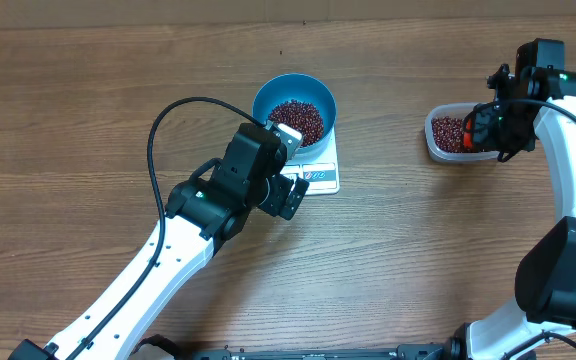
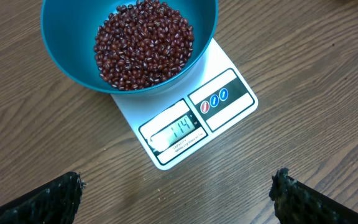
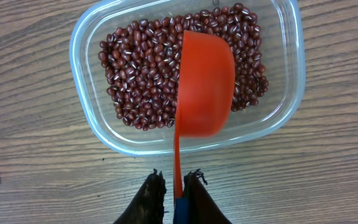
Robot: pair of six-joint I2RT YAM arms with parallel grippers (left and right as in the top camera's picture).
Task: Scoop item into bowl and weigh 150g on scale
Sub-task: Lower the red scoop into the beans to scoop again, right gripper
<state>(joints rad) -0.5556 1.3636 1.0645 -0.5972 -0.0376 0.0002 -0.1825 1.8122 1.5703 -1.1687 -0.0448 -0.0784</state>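
Table (image 3: 30, 124): beans (image 3: 142, 81) just beyond right hand (image 3: 176, 190)

A wood-grain surface (image 1: 88, 100) carries everything. The flat white scale (image 2: 194, 118) lies directly on it, just ahead of the left pincer (image 2: 178, 186), with its display edge turned toward that pincer. A clear plastic tub (image 3: 86, 93) rests on the surface just ahead of the right pincer (image 3: 176, 180), well apart from the scale.
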